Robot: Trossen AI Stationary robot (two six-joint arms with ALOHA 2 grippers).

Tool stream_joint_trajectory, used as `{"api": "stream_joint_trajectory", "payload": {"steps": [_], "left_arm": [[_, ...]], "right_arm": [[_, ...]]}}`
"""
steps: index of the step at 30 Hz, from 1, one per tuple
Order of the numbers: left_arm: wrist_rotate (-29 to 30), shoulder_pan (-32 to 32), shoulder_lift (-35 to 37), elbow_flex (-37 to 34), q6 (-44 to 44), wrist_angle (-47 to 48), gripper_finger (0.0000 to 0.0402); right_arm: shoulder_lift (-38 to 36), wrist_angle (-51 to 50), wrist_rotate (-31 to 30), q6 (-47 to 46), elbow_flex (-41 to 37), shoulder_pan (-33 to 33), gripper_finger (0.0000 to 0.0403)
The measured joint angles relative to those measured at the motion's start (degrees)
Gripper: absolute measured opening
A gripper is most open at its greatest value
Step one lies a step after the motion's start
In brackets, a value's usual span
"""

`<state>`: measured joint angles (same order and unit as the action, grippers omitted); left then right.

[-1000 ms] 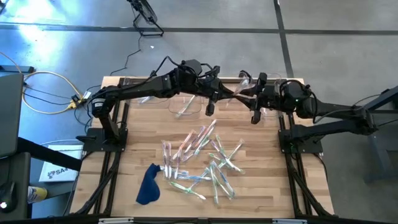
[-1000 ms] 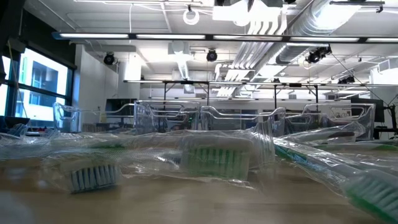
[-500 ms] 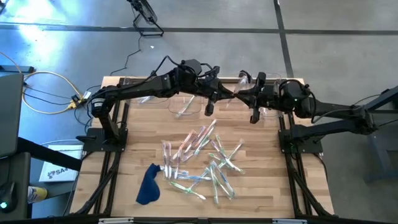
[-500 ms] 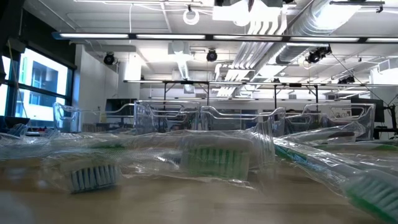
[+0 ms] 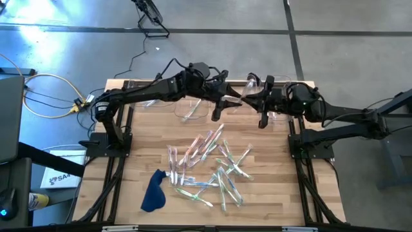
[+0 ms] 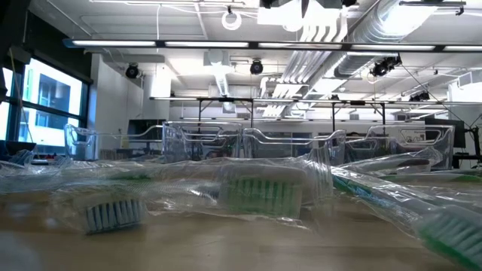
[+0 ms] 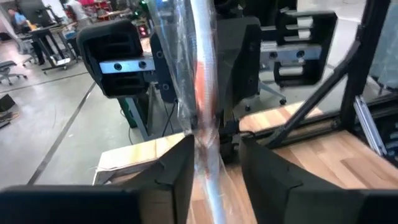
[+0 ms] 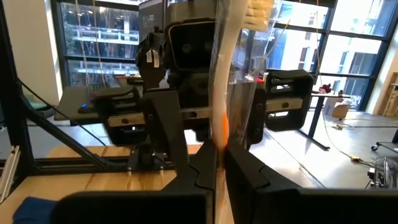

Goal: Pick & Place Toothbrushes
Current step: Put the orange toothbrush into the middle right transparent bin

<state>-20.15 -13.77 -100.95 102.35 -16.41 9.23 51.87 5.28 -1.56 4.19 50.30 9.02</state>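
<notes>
- Plainly most of the job is still ahead: a loose heap of wrapped toothbrushes (image 5: 209, 166) lies across the middle and lower middle of the tabletop (image 5: 277, 193) in the high view, and up close in the low view more wrapped toothbrushes (image 6: 260, 192) fill the foreground.
- Only a little looks done. At the upper middle of the high view one clear bin (image 5: 192, 109) shows a brush or two inside; other clear bins at the top edge are too hidden by the arms to judge.
- Both arms meet at the upper middle of the high view over those bins, sharing one wrapped toothbrush (image 7: 202, 93), which looks like a hand-over from one arm to the other.
- The left tool (image 5: 223, 106) has its fingers apart on either side of that toothbrush, touching it loosely at most.
- The right tool (image 5: 252, 98) is clamped on the same toothbrush (image 8: 222, 68), bristle end up in its own view.
- A dark blue cloth (image 5: 153, 191) sits at the lower left of the tabletop, clear of the heap.
- My guess: one brush in transit, a few binned, a couple of dozen left.
</notes>
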Motion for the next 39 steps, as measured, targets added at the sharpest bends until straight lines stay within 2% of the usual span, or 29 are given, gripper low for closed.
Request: {"api": "stream_joint_trajectory", "payload": {"steps": [6, 11, 14, 19, 25, 29, 33, 39], "left_arm": [[-0.3, -2.92, 2.31, 0.0, -1.35, 6.47, 0.0151], [-0.41, -4.68, 5.33, 0.0, -1.35, 12.68, 0.0151], [-2.39, -5.95, 8.01, -0.02, -1.35, 15.76, 0.0151], [-4.93, -7.44, 13.38, -0.02, -1.03, 18.4, 0.0152], [-5.04, -7.02, 20.12, 0.09, -1.35, 18.22, 0.0152], [-4.84, -6.71, 22.98, 0.09, -1.39, 19.18, 0.0152], [-4.8, -6.73, 24.07, 0.09, -1.46, 21.65, 0.0152], [-4.76, -6.75, 24.09, 0.07, -1.55, 25.0, 0.0152]], "right_arm": [[-0.02, -1.75, -1.88, 0.13, 0.0, 0.0, 0.0007], [0.0, -6.41, -6.64, 1.53, 0.0, 0.0, 0.0007], [0.76, -8.94, -10.47, 3.56, 0.0, 0.17, 0.0007], [4.19, -9.62, -9.48, 3.68, 0.23, 3.23, 0.0007], [13.98, -17.44, -5.58, 3.69, 5.95, 8.1, 0.0007], [21.02, -23.72, -5.33, 7.22, 11.77, 11.67, 0.0007], [28.34, -28.92, -5.65, 11.76, 16.53, 14.83, 0.0007], [37.84, -30.59, -5.74, 17.95, 20.27, 19.07, 0.0007]]}}
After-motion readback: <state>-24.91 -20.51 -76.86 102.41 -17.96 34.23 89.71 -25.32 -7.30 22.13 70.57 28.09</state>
